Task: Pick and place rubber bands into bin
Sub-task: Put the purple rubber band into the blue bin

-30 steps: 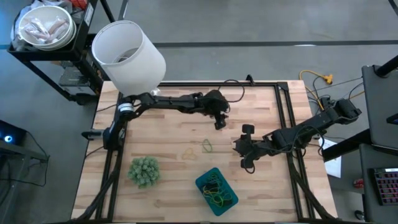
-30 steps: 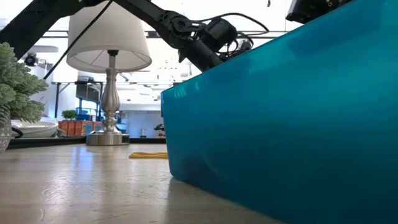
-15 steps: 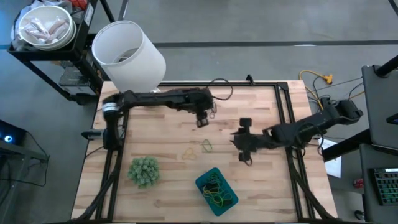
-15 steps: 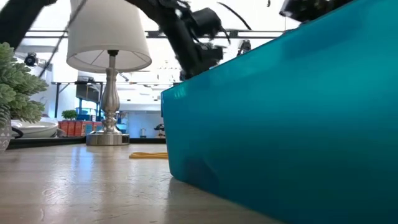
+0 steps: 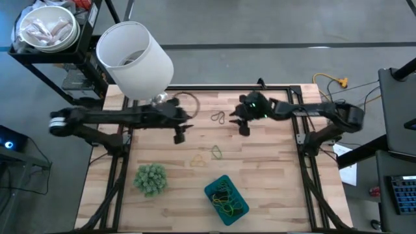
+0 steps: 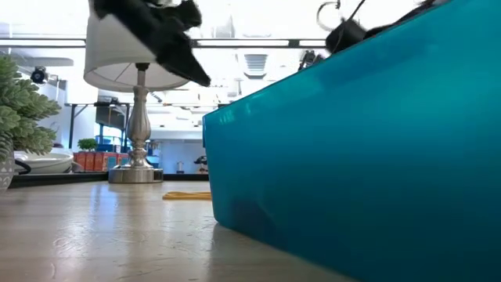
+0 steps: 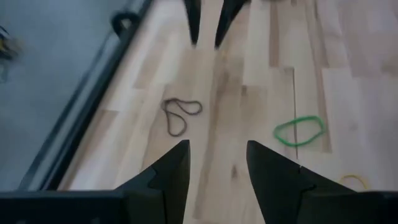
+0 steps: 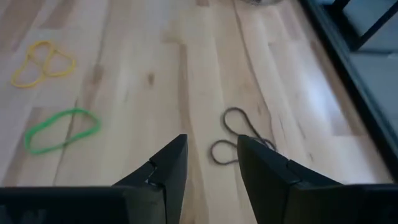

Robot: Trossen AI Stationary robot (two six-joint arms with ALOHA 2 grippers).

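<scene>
Lying limp, near-weightless by the desk's far edge: dark band point(image 5: 218, 117), flat and slippery. Hovering beside it, right gripper point(image 5: 243, 126) spread, empty; left gripper point(image 5: 179, 134) likewise. Probably needing a pinch across one strand.

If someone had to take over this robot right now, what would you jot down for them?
Left gripper: open, empty, above the table's left-middle.
Right gripper: open, empty, just right of the dark band near the table's far edge.
Bin: at the near edge, already holding a tangle of bands.
Left on the wood: the dark band, a green band and a yellow band mid-table.
Done: most bands binned. Left: those three. The right gripper looks best placed for the dark one.
</scene>
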